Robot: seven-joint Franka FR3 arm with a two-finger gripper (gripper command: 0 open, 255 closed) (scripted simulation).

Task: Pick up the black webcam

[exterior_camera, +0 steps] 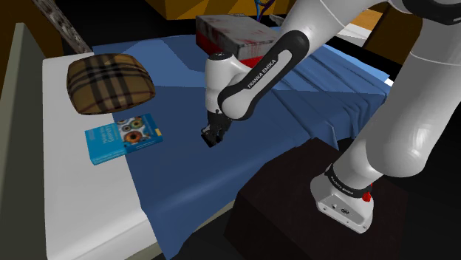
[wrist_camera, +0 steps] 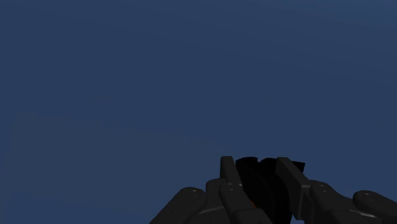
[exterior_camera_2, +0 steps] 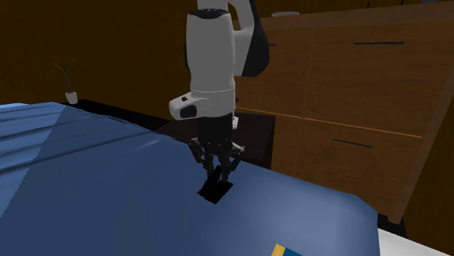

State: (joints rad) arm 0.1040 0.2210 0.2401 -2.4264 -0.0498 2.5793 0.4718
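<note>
1. The gripper (exterior_camera_2: 219,172) pointed straight down over the blue bedspread (exterior_camera_2: 87,189), probably so its fingers could straddle the black webcam (wrist_camera: 259,184).
2. The fingers had narrowed and clasped the webcam, which sat low on the bedspread, to the shoulder view's right of the blue book (exterior_camera: 123,137).

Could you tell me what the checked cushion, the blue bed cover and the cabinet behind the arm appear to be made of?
Checked cushion: looks like woven fabric, going by its tan-and-brown plaid pattern and soft, rounded shape.
Blue bed cover: probably cloth. It is matte, with folds and edges that drape over the side.
Cabinet: seemingly wood, brown with a streaky grain and a slight sheen.
</note>
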